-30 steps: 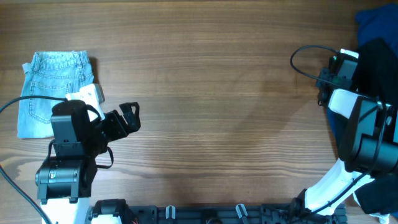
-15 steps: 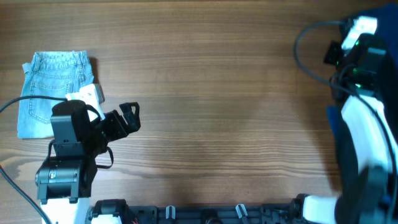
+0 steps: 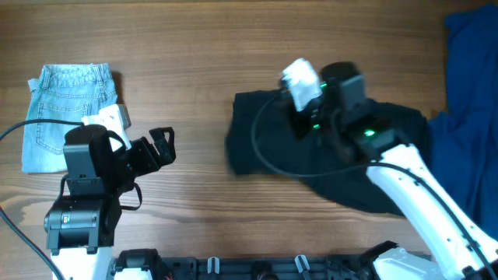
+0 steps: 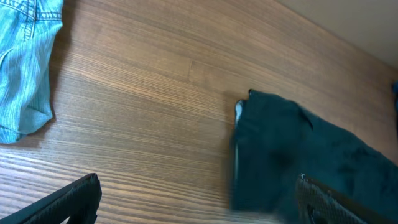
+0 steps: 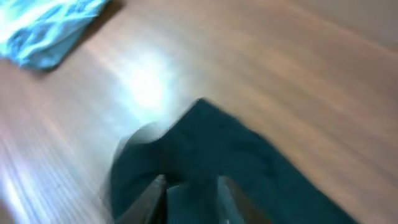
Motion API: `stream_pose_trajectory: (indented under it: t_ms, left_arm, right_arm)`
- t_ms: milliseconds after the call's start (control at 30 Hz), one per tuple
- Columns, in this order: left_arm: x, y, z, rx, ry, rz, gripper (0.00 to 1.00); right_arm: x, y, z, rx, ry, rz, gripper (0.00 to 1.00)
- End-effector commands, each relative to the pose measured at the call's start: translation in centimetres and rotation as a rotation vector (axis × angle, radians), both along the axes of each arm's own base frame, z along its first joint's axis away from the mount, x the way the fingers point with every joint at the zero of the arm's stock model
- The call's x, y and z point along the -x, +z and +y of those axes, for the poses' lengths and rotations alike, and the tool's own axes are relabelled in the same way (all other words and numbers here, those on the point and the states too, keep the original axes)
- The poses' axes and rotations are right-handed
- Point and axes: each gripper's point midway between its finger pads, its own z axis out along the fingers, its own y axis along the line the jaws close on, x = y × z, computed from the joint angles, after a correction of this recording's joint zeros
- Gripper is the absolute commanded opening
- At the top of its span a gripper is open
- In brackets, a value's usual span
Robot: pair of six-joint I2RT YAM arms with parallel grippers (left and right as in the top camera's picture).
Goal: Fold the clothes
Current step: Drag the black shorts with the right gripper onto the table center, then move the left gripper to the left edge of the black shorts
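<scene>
Overhead, right of centre on the table [image 3: 194, 47], right gripper [image 3: 299, 117] over black clothes [image 3: 261, 152], royal-blue fabric [image 3: 467, 70] at far right; left gripper [image 3: 162, 146] spread, empty, near denim shorts [image 3: 66, 109]; left wrist: clothes lie at right on table; right wrist, blurred: fingers [image 5: 155, 196] open, releasing clothes.

Readable text, labels, brands, numbers, signs: none legible in any of the three views. The right wrist view is blurred.
</scene>
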Motion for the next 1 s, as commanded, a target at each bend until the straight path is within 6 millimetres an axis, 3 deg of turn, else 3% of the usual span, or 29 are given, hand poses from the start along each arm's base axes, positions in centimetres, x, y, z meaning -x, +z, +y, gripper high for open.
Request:
stream_pose_trajectory:
  t_ms: [0,33,100,167,233,400,500,567,700,867,967]
  left_arm:
    - [-0.2,0.9,-0.1,0.007,0.000,-0.022,1.00]
    - [-0.1,0.9,-0.1,0.007,0.000,-0.020,1.00]
    - [0.0,0.7,-0.2,0.008,0.000,-0.011,1.00]
    - [0.2,0.5,-0.2,0.008,-0.001,0.002,1.00]
    - [0.4,0.3,-0.2,0.011,-0.003,0.014,1.00]
    - [0.6,0.2,-1.5,0.059,-0.057,0.029,1.00]
    - [0.4,-0.6,-2.5,0.077,-0.096,0.066,1.00]
    - [0.2,-1.5,-3.2,0.078,-0.122,0.106,1.00]
    - [-0.1,-3.1,-4.2,0.076,-0.156,0.173,1.00]
    - [-0.3,-4.9,-4.7,0.077,-0.169,0.245,1.00]
    - [-0.6,-5.5,-4.7,0.077,-0.168,0.267,1.00]
  right_arm:
    - [0.5,-0.4,0.8,-0.024,-0.031,0.044,0.48]
    - [0.3,-0.3,0.4,-0.023,-0.068,0.045,0.49]
    - [-1.5,0.0,-3.7,0.028,-0.349,0.020,0.54]
    - [-1.9,0.5,-7.3,0.057,-0.576,0.002,0.59]
    - [-1.1,1.3,-11.6,0.062,-0.814,0.000,0.64]
    - [1.8,0.7,-16.9,0.034,-1.057,0.112,0.65]
    - [3.1,-0.7,-21.0,0.036,-1.229,0.201,0.68]
    - [3.1,-1.5,-23.1,0.031,-1.290,0.238,0.73]
    - [2.9,-3.2,-27.3,0.053,-1.386,0.303,0.73]
    - [3.6,-6.5,-32.3,0.123,-1.509,0.415,0.73]
    - [3.8,-9.1,-34.4,0.136,-1.567,0.496,0.73]
